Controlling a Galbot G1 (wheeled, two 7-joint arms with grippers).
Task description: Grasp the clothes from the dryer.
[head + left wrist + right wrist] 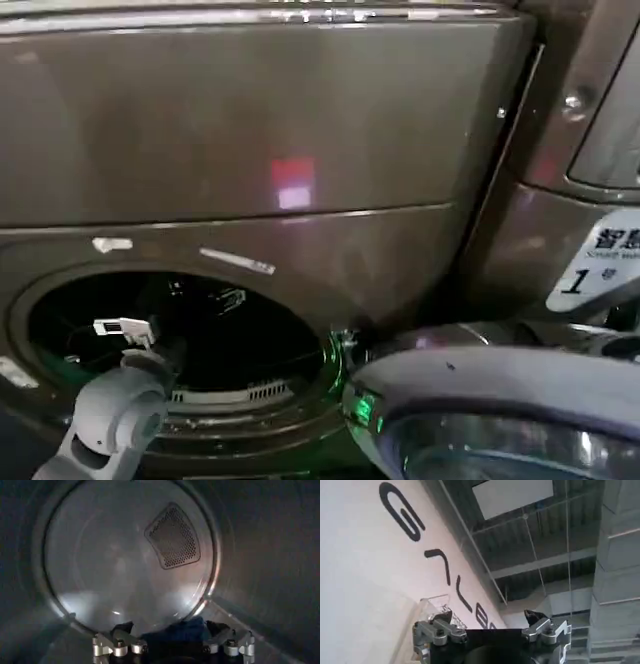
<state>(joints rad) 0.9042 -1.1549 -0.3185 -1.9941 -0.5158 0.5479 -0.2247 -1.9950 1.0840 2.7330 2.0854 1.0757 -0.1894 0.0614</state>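
Head view: I see the left arm reaching into the dryer (180, 340) opening at lower left; the door (500, 420) hangs open at lower right.

Left wrist view: the left claw (172, 639) stands apart inside the drum (125, 570), dark blue clothes (175, 630) between its fingers at bottom centre. Soft, light fabric; I judge any bunched fold graspable. Drum walls leave ample room.

Right wrist view: the right claw (490, 625) stands apart, idle, facing the ceiling.

Dark blue clothes (175, 630) between the left gripper (172, 642) fingers, silvery drum (100, 570) with perforated vent (172, 536) beyond, brown dryer (250, 120) outside.
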